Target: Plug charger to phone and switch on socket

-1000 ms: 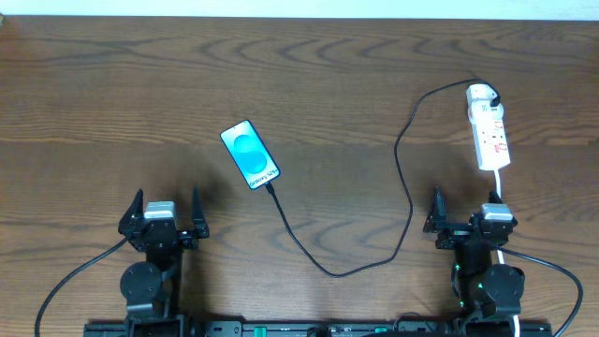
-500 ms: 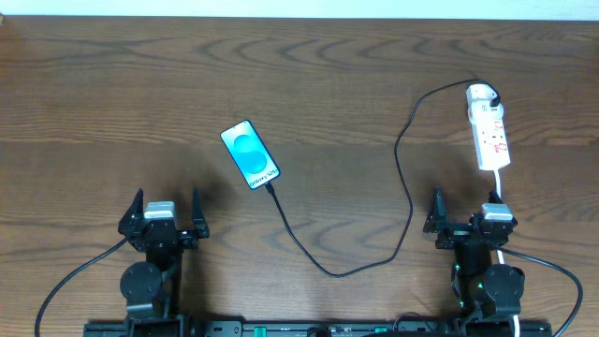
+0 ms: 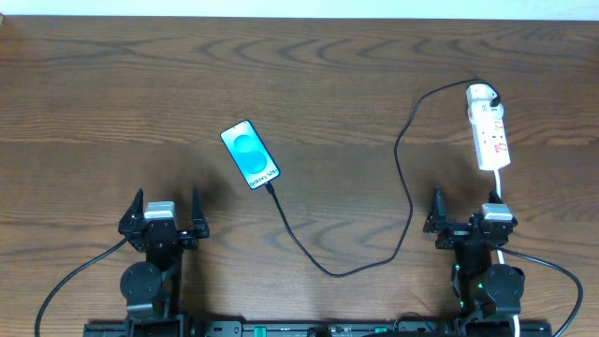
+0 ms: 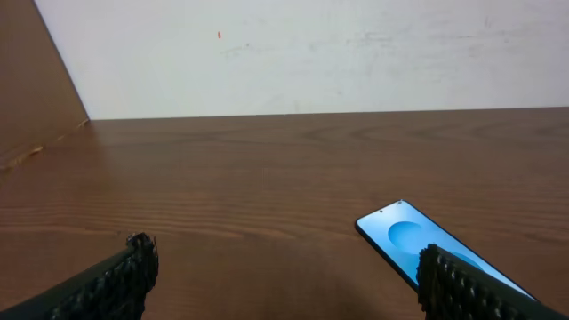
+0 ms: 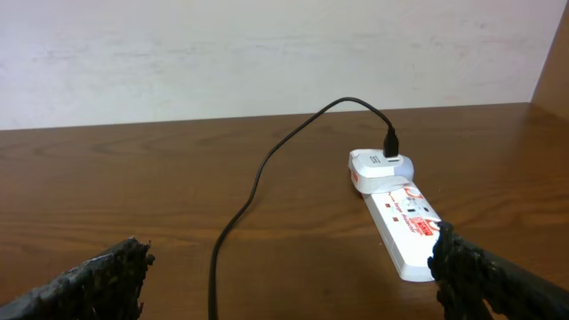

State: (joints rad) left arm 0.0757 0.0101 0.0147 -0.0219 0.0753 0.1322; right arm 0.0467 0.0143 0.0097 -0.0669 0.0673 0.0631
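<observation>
Charger (image 3: 397, 145): laid slack to span socket (image 3: 489, 126), two o'clock, and phone (image 3: 250, 154), ten o'clock. Left claw (image 3: 168, 202), right claw (image 3: 465, 210): open, empty.

Unobstructed table (image 3: 112, 122) is found to the left of the phone (image 3: 250, 154). The right half is crossed by the charger (image 3: 397, 145), looped from phone to socket (image 3: 489, 131).

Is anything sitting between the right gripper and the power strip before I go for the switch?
Nothing visible. The open right gripper faces the power strip with only table between them. The black cable curves past left of that path; the strip's white cord trails back toward the arm.
</observation>
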